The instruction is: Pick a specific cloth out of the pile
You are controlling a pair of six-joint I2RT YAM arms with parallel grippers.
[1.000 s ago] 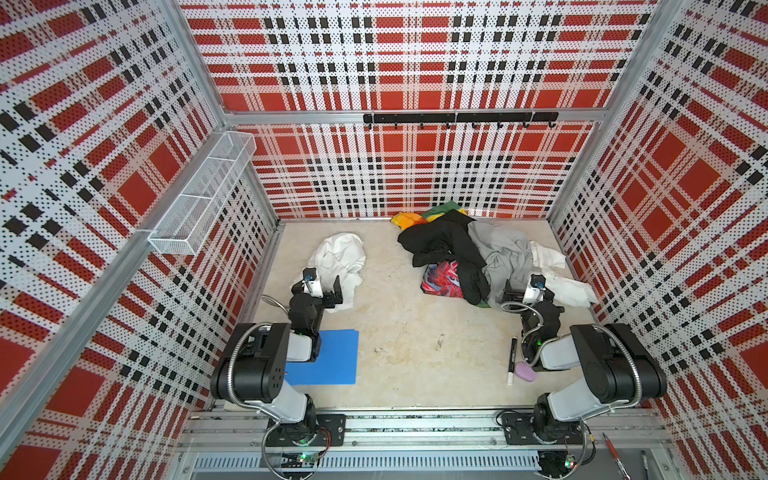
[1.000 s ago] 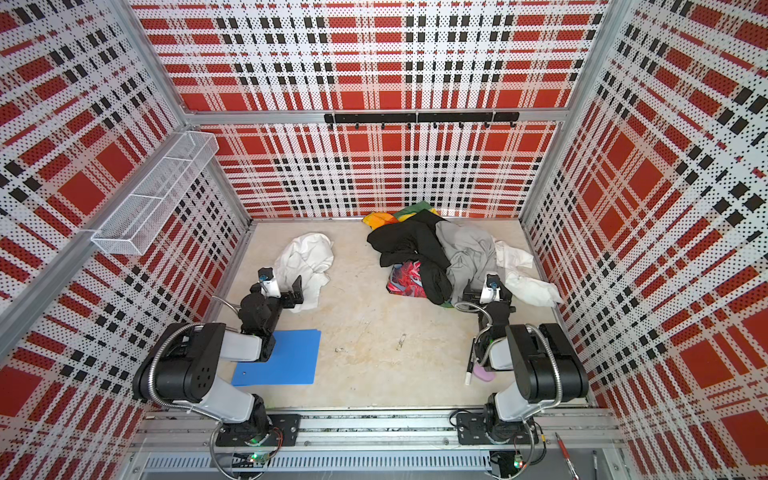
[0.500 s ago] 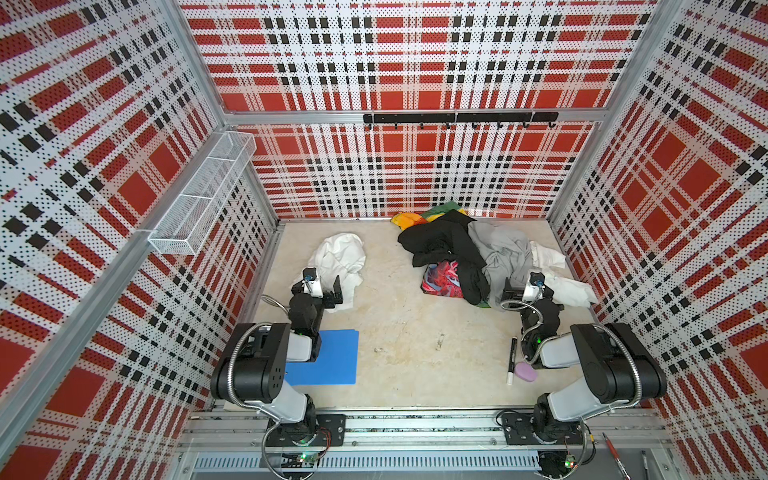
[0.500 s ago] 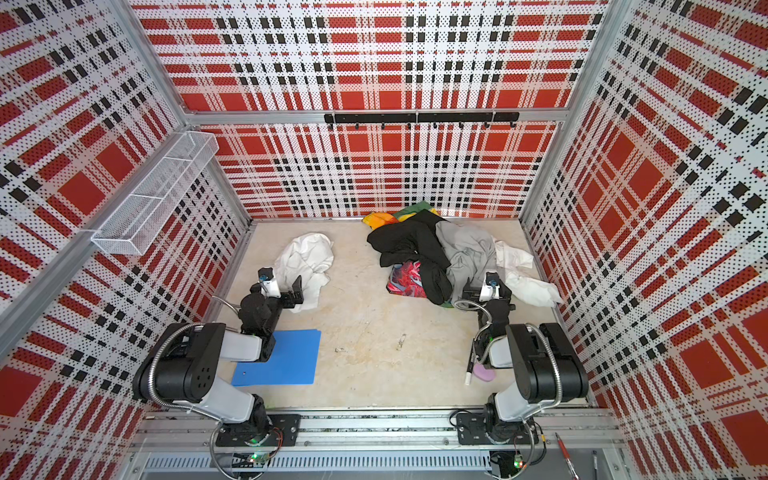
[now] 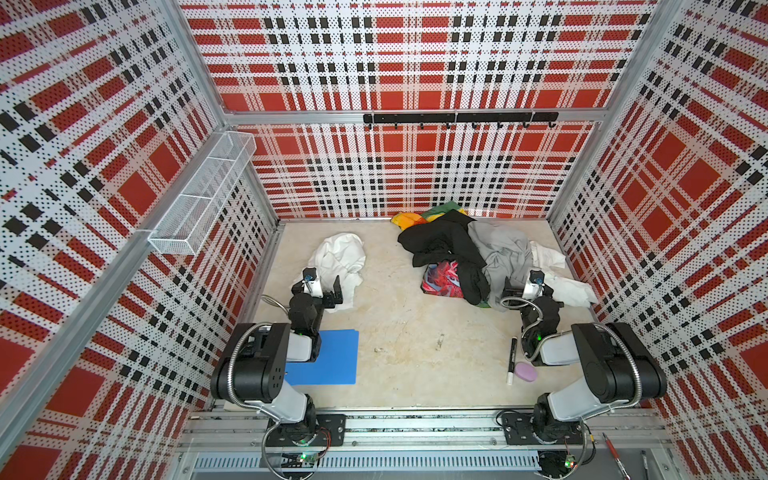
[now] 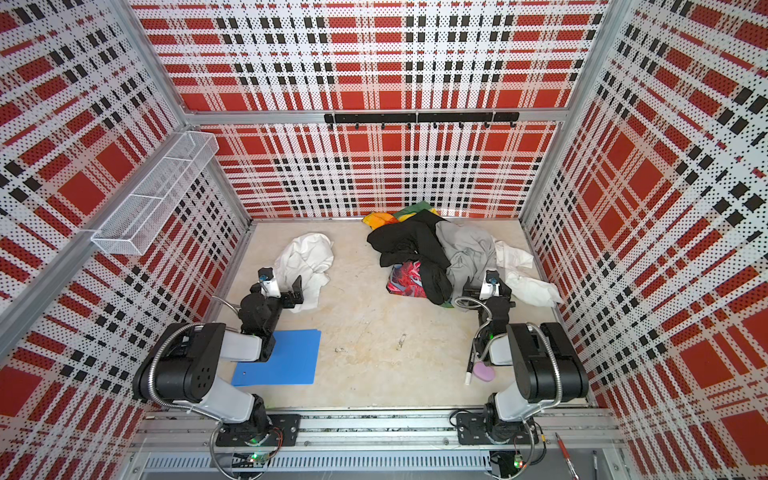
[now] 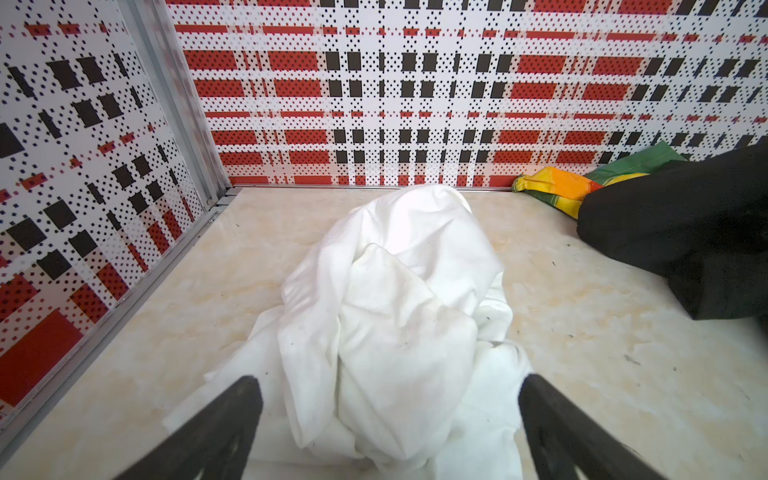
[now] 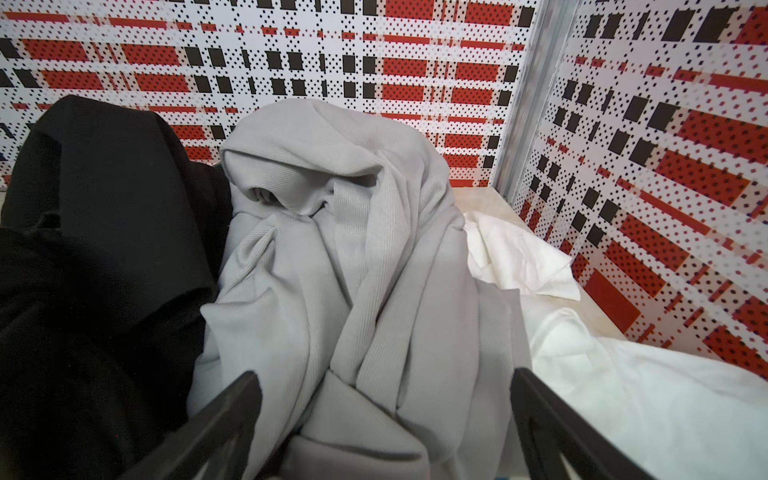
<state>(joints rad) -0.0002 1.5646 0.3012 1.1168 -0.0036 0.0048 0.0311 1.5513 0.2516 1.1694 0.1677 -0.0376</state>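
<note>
A crumpled white cloth (image 5: 338, 259) (image 6: 305, 257) lies alone on the left of the floor, apart from the pile (image 5: 457, 257). My left gripper (image 5: 320, 286) (image 7: 390, 386) is open, its fingers either side of this cloth's near edge without pinching it. The pile holds a black garment (image 5: 440, 245), a light grey garment (image 5: 505, 253) (image 8: 353, 249), a rainbow cloth (image 5: 409, 218), a red-patterned cloth (image 5: 442, 278), and another white cloth (image 5: 557, 282) (image 8: 623, 395) at its right edge. My right gripper (image 5: 530, 286) (image 8: 384, 382) is open against the grey garment's near folds.
A blue mat (image 5: 328, 357) lies under the left arm. A marker (image 5: 512, 359) and a purple oval eraser (image 5: 525, 371) lie by the right arm. A wire basket (image 5: 203, 195) hangs on the left wall, a black hook rail (image 5: 457, 118) on the back wall.
</note>
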